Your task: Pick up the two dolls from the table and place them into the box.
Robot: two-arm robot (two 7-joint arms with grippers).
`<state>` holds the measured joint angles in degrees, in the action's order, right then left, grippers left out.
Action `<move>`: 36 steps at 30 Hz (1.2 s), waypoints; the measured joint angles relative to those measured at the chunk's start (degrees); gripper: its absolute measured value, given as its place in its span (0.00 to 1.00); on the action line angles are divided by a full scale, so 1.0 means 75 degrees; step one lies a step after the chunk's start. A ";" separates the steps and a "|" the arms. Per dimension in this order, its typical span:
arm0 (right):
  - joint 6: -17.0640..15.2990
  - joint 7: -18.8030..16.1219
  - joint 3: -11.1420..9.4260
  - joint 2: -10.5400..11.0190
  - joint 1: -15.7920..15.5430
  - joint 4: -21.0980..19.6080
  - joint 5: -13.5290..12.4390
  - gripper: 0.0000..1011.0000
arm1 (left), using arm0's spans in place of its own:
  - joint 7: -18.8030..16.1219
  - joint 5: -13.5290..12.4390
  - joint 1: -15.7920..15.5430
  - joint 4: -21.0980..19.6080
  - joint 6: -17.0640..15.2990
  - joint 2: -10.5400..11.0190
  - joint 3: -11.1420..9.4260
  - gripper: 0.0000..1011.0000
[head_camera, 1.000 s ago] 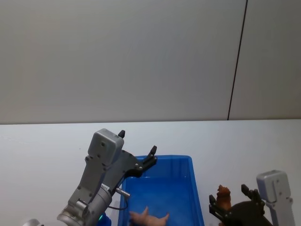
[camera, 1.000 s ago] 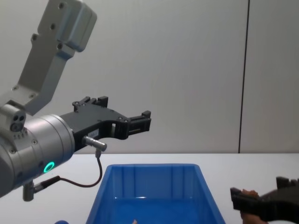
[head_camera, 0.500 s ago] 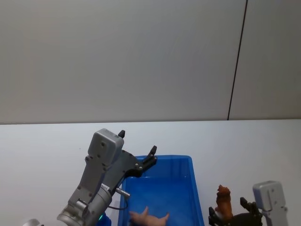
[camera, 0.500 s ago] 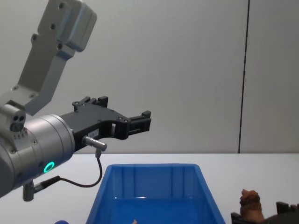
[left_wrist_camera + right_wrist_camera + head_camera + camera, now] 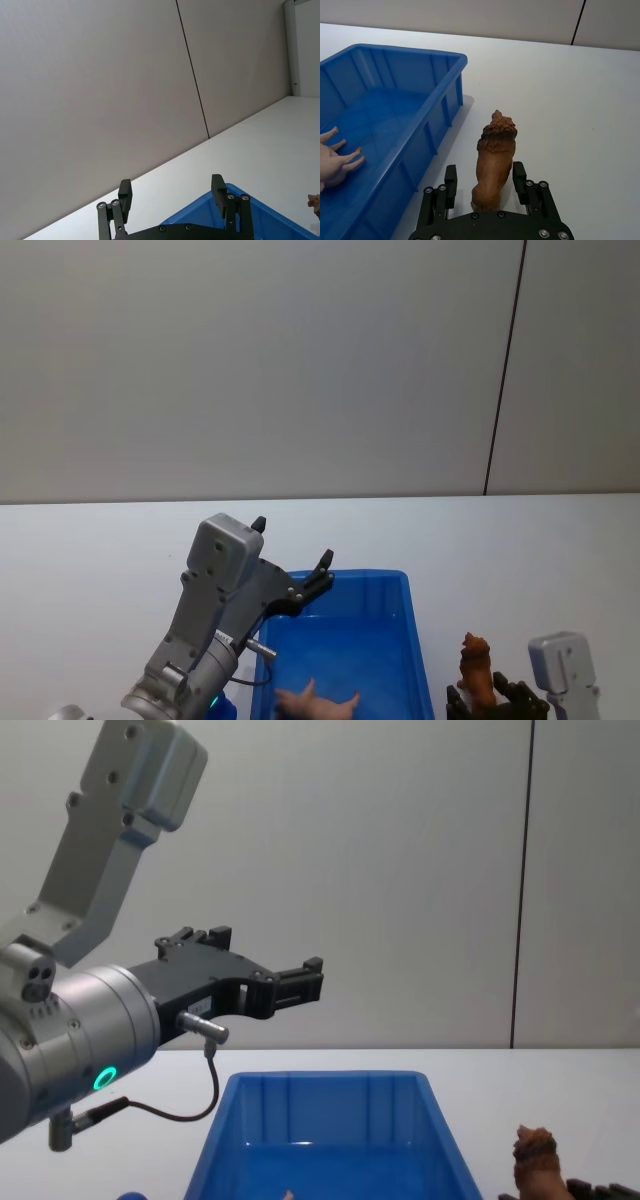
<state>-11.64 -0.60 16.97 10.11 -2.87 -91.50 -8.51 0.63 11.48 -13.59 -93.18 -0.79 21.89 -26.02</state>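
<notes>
Already lodged on the floor of the box (image 5: 365,590), at the lower centre of the head view, the pale pink doll (image 5: 316,703) lies on its side with legs outstretched; one half of the task reads as complete. The reddish-brown doll (image 5: 495,145) stands upright on the table (image 5: 560,85), at the lower right of the head view, near the box's right wall but apart from it. The right gripper (image 5: 485,174) sits low behind this doll, its two fingers spread to either side of the hindquarters. One finger is clearly apart from the flank, the other so close that contact cannot be told: released, not yet clamped. This straddling pose suits a pinch across the narrow body, leaving mane and head free. The left gripper (image 5: 292,542) hangs over the box's upper-left corner in the head view, jaws wide and empty, high enough to leave the opening free for the other arm. Judged next: close on the flanks, lift clear of the rim, carry leftward over the box. A grip so near the rump could let the figurine pivot.
</notes>
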 joint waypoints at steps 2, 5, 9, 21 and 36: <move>-0.0004 0.0004 0.0000 -0.0013 0.0003 0.0018 -0.0005 0.64 | 0.0000 0.0000 0.0000 0.0000 0.0000 0.0000 0.0000 0.99; -0.0014 0.0027 -0.0001 -0.0027 0.0003 0.0041 -0.0013 0.54 | 0.0000 0.0000 0.0000 0.0000 0.0000 0.0000 0.0000 0.99; -0.0035 0.0072 -0.0009 -0.0045 0.0000 0.0050 -0.0027 0.42 | 0.0000 0.0000 0.0000 0.0000 0.0000 0.0000 0.0000 0.99; 0.0023 0.0218 -0.0040 -0.0057 -0.0071 -0.0098 -0.0002 0.33 | -0.0001 0.0000 0.0000 0.0000 0.0000 0.0000 0.0000 0.99; 0.0616 -0.0215 -0.0050 -0.0051 -0.0003 -0.0554 0.0148 0.33 | 0.0000 0.0000 0.0000 0.0000 0.0000 0.0000 0.0000 0.99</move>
<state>-7.02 -2.21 16.59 9.72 -2.90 -95.65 -7.40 0.63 11.48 -13.59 -93.18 -0.79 21.89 -26.03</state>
